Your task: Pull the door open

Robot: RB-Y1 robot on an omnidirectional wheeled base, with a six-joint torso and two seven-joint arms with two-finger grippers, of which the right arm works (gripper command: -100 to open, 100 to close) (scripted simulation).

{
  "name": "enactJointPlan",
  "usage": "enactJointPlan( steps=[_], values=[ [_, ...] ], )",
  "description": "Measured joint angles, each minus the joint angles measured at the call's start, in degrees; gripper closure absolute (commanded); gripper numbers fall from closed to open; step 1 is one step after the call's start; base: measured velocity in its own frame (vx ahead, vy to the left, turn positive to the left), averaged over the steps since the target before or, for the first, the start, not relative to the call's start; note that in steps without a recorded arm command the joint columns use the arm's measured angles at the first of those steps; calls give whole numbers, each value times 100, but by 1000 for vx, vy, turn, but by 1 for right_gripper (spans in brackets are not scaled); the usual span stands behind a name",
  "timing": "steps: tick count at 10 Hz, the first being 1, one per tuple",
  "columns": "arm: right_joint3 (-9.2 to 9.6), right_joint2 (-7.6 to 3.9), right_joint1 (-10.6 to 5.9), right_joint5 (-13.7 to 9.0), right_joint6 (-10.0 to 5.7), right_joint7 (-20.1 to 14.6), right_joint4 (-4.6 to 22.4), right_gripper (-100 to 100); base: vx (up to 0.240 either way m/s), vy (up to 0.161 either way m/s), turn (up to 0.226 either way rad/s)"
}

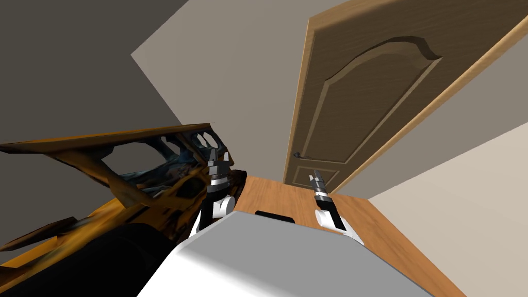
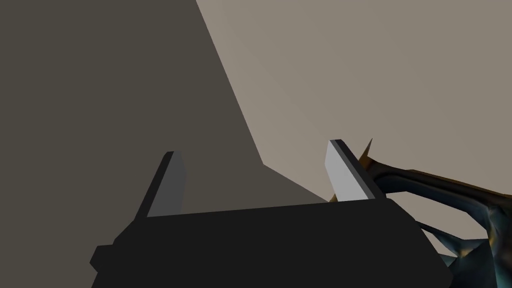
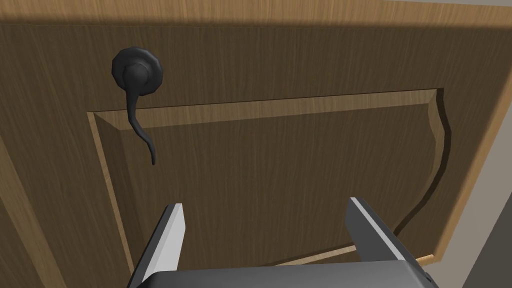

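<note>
A brown panelled wooden door point(image 1: 361, 98) in a lighter wooden frame stands ahead of me, shut as far as I can tell. Its dark lever handle point(image 1: 298, 154) sits near the door's left edge. In the right wrist view the handle point(image 3: 136, 100) hangs from a round black rose, off to one side of my right gripper point(image 3: 265, 220), which is open, empty and a short way from the door panel point(image 3: 280, 155). In the head view the right gripper point(image 1: 316, 178) is to the right of the handle. My left gripper point(image 1: 219, 155) is open and empty too, raised beside the orange vehicle.
A dark orange vehicle with open windows point(image 1: 129, 175) crowds my left side, close to the left arm; its edge shows by the left gripper point(image 2: 255, 175). Wooden floor point(image 1: 392, 232) runs up to the door. Beige walls flank the doorway on both sides.
</note>
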Motion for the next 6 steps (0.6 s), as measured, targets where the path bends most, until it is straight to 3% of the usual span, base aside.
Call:
enactJointPlan(
  steps=[6],
  values=[
    [-57,-156,-375,-119,11,-116,915,-100,103,-6,42]
  ],
)
